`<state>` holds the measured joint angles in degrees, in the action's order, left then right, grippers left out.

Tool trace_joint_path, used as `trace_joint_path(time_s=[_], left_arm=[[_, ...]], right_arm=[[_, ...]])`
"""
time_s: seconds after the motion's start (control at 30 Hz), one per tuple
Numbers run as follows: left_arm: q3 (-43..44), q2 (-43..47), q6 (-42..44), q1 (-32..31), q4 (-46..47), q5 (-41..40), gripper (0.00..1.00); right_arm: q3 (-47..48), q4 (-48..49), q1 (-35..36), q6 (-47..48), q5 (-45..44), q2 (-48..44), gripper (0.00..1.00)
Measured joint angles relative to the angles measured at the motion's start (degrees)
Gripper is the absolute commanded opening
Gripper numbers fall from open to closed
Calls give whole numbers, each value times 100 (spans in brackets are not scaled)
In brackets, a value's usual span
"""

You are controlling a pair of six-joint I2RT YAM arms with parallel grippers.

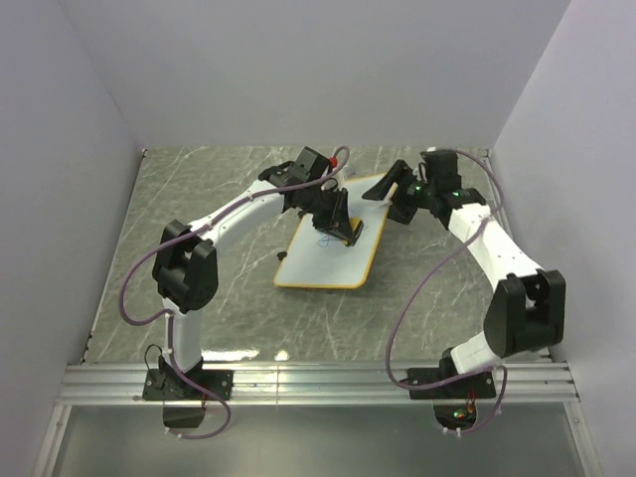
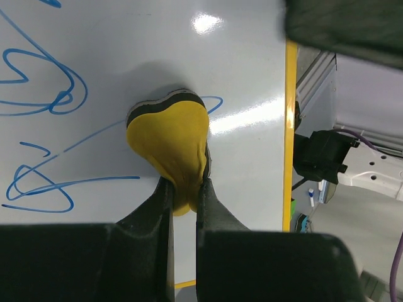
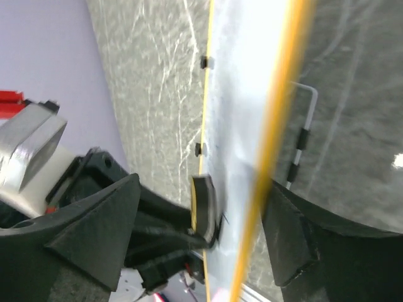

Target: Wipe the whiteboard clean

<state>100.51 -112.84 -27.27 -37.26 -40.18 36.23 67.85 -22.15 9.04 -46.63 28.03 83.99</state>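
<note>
Left gripper (image 2: 184,184): jaws nearly closed, pinching the yellow eraser (image 2: 169,135) by its back. The dark felt face is flat down on the whiteboard (image 2: 239,56). The eraser sits close to the board's right long edge, with the orange-yellow rim (image 2: 290,113) just beside it.

Blue scribbles (image 2: 63,99) nearly all lie left of the eraser, toward the other long edge (only a short curved stroke visible between eraser and right rim). One thin stroke runs right up to the pad; the loops sit apart from it. My read: the next pass has to go leftward across the short axis, then step along the long axis. Plenty of ink left, so the job looks far from done.

The whiteboard lies mid-bench (image 1: 248,318), long axis roughly near–far with the far end swung right. The left arm is on it and the ink is on its side, so it's the one to wipe.

Right gripper (image 1: 399,199) is at the board's far right corner. In its wrist view the fingers are wide apart with the board's edge running between them, and nothing looks clamped. Can't tell whether a finger touches the rim. Black tabs (image 3: 203,61) are on the long edge away from it.

Risk, as I judge it: if the right arm isn't pinning the board, a leftward wipe could drag it.
</note>
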Motion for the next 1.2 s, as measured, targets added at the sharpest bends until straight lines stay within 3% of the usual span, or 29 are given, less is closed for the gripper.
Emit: trace_joint_path(time_s=[0.13, 0.27, 0.73, 1.2], left_arm=[[57, 0, -63, -13, 0, -4, 0], [214, 0, -107, -48, -13, -9, 0], [1016, -245, -717, -420, -208, -315, 0], [-105, -544, -581, 848, -776, -1080, 0]], right_arm=[[404, -70, 236, 199, -142, 516, 25], [538, -35, 254, 319, -201, 778, 1], [649, -162, 256, 507, -168, 824, 0], [654, -289, 210, 562, -125, 828, 0]])
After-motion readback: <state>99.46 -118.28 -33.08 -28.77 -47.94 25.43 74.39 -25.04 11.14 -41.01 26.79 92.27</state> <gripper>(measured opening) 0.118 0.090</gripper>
